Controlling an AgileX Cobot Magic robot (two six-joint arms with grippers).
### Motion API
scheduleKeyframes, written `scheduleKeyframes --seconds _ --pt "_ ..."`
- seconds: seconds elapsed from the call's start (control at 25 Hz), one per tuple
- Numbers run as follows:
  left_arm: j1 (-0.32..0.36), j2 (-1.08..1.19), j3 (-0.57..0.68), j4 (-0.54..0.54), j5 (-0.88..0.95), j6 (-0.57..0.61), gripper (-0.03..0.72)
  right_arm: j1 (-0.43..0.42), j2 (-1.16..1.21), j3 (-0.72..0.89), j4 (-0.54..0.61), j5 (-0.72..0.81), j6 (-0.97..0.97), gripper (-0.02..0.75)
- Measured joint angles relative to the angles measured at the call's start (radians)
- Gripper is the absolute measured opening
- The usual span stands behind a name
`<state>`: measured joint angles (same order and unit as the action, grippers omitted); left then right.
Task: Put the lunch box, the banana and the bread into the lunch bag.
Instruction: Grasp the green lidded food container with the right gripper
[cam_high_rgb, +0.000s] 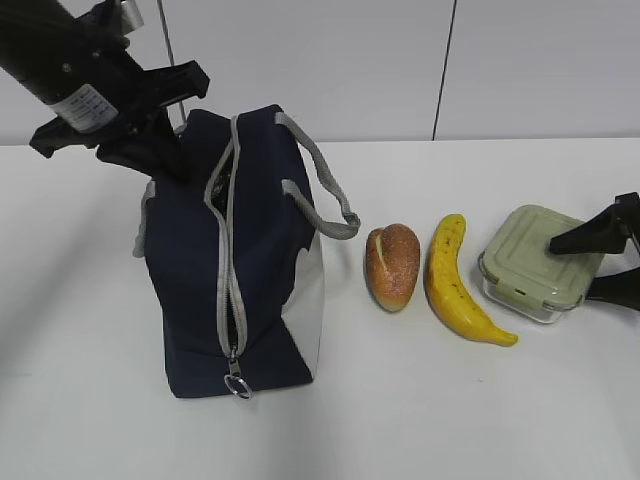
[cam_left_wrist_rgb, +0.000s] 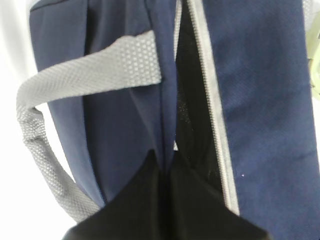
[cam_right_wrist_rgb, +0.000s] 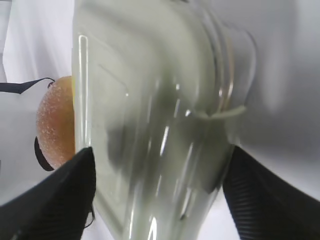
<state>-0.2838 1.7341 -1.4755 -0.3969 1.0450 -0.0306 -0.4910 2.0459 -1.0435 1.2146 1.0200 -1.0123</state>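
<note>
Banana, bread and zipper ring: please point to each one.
banana (cam_high_rgb: 452, 285), exterior view, middle of its yellow body.
bread (cam_high_rgb: 393, 266), exterior view, middle of its crust.
zipper ring (cam_high_rgb: 238, 385), exterior view, metal loop low on the bag.

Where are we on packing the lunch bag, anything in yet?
Nothing is packed. The lunch bag is unzipped, and the left pincer is shut on fabric at the edge of its opening. The right pincer stands open astride the lunch box, not yet closed. The bread and the banana lie on the table, still to go.
</note>
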Motion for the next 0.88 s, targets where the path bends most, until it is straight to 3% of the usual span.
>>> scheduleKeyframes --seconds 0.48,0.88 --pt "0.0 0.0 0.0 0.0 0.0 0.0 -0.003 0.0 0.034 0.0 0.132 0.021 -0.023 0.584" --pt "0.0 0.0 0.0 0.0 0.0 0.0 -0.003 0.0 0.083 0.0 0.151 0.05 -0.036 0.56"
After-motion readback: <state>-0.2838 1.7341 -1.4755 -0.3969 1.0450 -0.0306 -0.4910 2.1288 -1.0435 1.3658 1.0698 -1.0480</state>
